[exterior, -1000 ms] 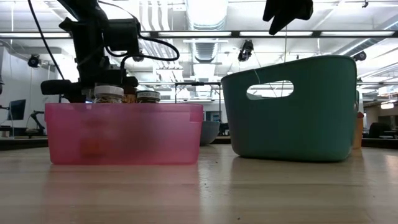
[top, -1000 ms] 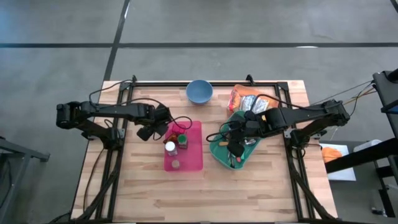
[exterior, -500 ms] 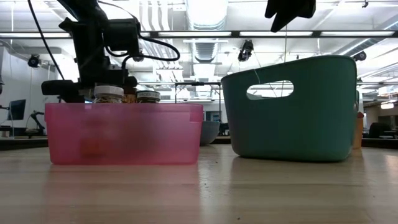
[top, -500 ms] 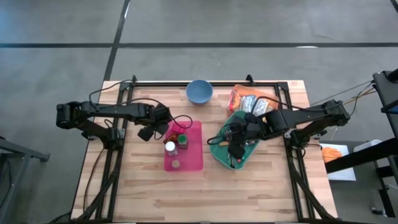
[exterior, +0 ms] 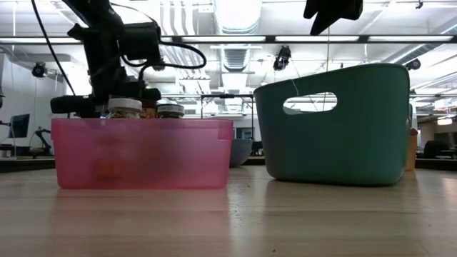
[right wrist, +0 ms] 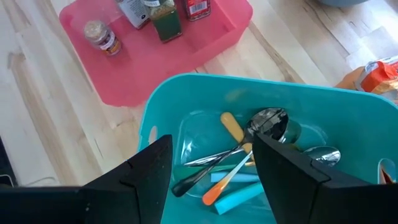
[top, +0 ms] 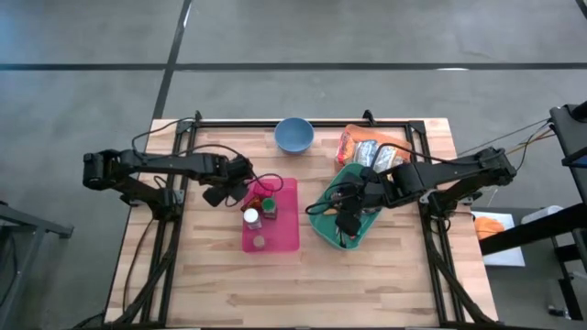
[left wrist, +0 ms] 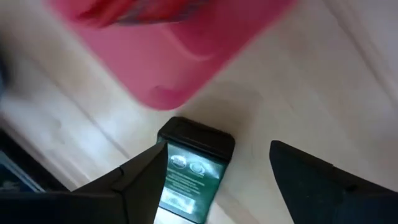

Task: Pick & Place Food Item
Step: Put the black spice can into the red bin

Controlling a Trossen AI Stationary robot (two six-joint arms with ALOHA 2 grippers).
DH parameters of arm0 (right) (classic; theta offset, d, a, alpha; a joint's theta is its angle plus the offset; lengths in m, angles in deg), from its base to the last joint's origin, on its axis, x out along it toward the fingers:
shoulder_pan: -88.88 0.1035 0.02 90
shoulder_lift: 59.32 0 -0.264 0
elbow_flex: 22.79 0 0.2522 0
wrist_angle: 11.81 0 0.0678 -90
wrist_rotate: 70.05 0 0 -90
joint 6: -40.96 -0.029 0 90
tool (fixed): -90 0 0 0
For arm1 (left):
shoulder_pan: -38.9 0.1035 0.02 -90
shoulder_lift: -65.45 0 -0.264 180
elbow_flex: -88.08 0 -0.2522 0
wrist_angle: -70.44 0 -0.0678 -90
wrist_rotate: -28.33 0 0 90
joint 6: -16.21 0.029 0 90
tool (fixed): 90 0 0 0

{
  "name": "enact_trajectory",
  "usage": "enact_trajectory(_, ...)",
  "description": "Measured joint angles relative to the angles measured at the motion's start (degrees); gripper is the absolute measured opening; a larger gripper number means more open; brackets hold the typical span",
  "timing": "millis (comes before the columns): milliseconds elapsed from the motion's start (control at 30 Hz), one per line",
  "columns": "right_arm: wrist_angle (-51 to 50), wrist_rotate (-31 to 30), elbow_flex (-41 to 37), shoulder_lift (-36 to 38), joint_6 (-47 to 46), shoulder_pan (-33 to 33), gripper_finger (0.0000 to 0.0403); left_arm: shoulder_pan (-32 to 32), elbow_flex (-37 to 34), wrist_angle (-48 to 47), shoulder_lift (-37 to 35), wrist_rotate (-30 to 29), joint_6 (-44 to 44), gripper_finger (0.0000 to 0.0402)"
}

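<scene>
A small jar (left wrist: 189, 177) with a black cap (left wrist: 196, 137) and a green label lies on its side on the wood, just outside a corner of the pink bin (left wrist: 186, 56). My left gripper (left wrist: 217, 149) points steeply down over it and is open, one finger on each side of the jar; in the high view my left gripper (top: 224, 194) stands at the bin's far left corner. The pink bin (top: 284, 229) holds several spice jars (right wrist: 163, 18). My right gripper (right wrist: 211, 140) hangs open and empty above the teal bin (right wrist: 186, 87). My left gripper has the jar's labelled side (left wrist: 169, 180) close against the inner face of one finger (left wrist: 140, 183); whether they touch I cannot tell. The other finger (left wrist: 311, 180) stands clear of the jar, with bare wood between. The jar lies on the table.
The teal bin (top: 321, 225) holds spoons and coloured utensils (right wrist: 249, 149). A blue bowl (top: 293, 135) sits at the far edge, and orange snack bags (top: 362, 145) lie at the far right. In the low view the pink bin (exterior: 143, 153) and teal bin (exterior: 335, 128) stand side by side.
</scene>
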Motion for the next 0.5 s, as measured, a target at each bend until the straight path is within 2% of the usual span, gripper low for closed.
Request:
enact_trajectory(133, 0.59, -0.03, -0.04, -0.09, -0.01, 0.0, 0.022, 0.02, -1.41, -0.05, 0.0, -0.17, 6.43, 0.028)
enact_trajectory(500, 0.76, -0.05, -0.04, -0.15, -1.85, 1.54, 0.022, 0.02, -2.49, -0.66, 0.02, -0.94, 2.06, 0.028)
